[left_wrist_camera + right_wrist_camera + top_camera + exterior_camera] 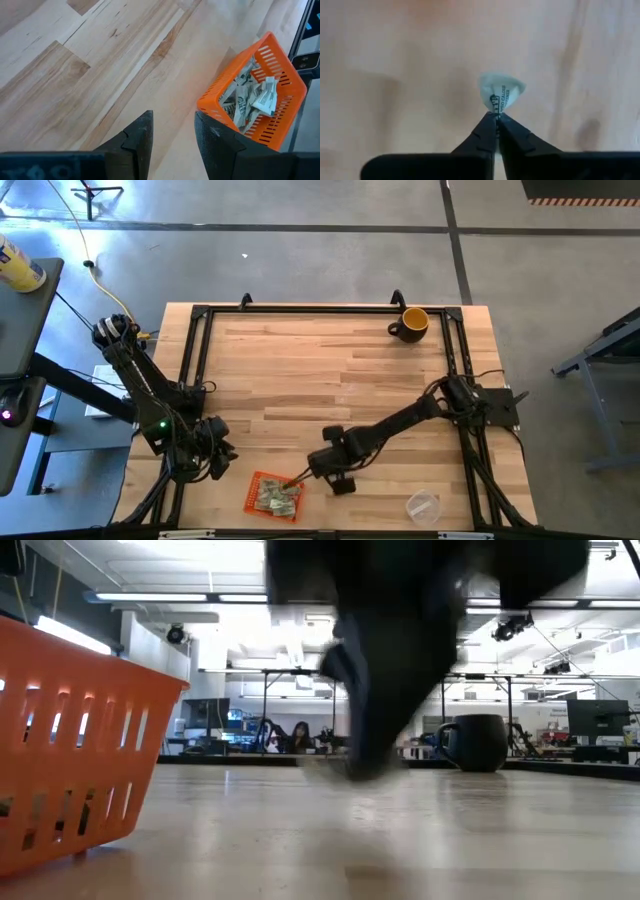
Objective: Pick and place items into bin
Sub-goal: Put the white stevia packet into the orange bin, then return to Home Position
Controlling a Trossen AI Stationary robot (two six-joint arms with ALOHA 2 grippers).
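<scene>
The orange bin (270, 495) sits near the table's near edge and holds several pale green-and-white paper pieces (252, 97). My right gripper (496, 116) is shut on one more small paper piece (501, 92). It moves fast over the bare table to the right of the bin, and in the low view it shows as a dark blur (390, 670). My left gripper (172, 125) is open and holds nothing. It waits just left of the bin (215, 457). My right gripper pinches the paper piece by its lower edge (497, 109) between the tips of its two fingers. The folded piece sticks out beyond the fingertips, lifted clear above the wooden table top.
A yellow-and-black mug (410, 323) stands at the far right corner of the table, dark in the low view (480, 742). A clear plastic cup (423, 505) lies near the right near corner. A black frame (320, 308) runs round the table's edges. Bare wood (320, 370) fills the middle.
</scene>
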